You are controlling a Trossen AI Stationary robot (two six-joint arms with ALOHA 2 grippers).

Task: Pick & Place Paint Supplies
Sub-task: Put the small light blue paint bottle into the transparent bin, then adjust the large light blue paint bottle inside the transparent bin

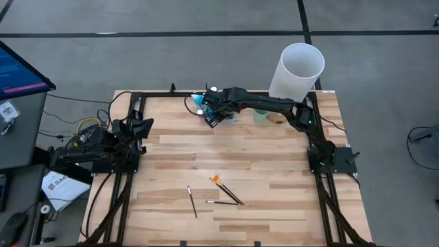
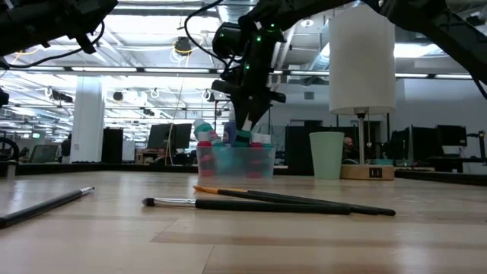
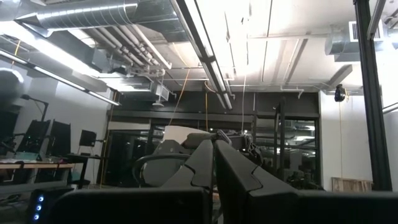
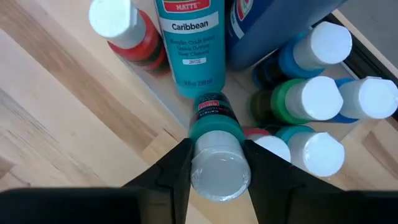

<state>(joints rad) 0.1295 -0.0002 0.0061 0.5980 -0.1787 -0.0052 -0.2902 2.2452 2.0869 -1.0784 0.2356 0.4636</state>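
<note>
A clear bin [image 2: 262,164] at the table's far side holds several small paint bottles [image 4: 317,99] with pale caps, a red one [image 4: 121,25] and a large teal tube [image 4: 189,43]. My right gripper [image 4: 221,168] reaches over the bin [image 1: 206,103] from the right and has its fingers around a small teal bottle [image 4: 211,115]. Four dark-handled brushes [image 1: 223,199], two with orange ends [image 1: 215,179], lie on the near middle of the table. My left gripper [image 1: 147,127] waits shut at the table's left edge. My right gripper has the teal bottle's pale cap [image 4: 221,163] between its two fingers [image 4: 177,168], one on each side. The fingers come from above, pointing down. The bottle stands upright below them, among the other bottles at the bin's top [image 2: 242,138]; whether its base rests on anything I cannot tell.
A pale green cup [image 1: 260,115] and a tall white cylinder [image 1: 298,68] stand to the right of the bin, under and beside my right arm. In the low view the brushes [image 2: 266,204] lie in front of the bin. The wood between the bin and the brushes is bare.
</note>
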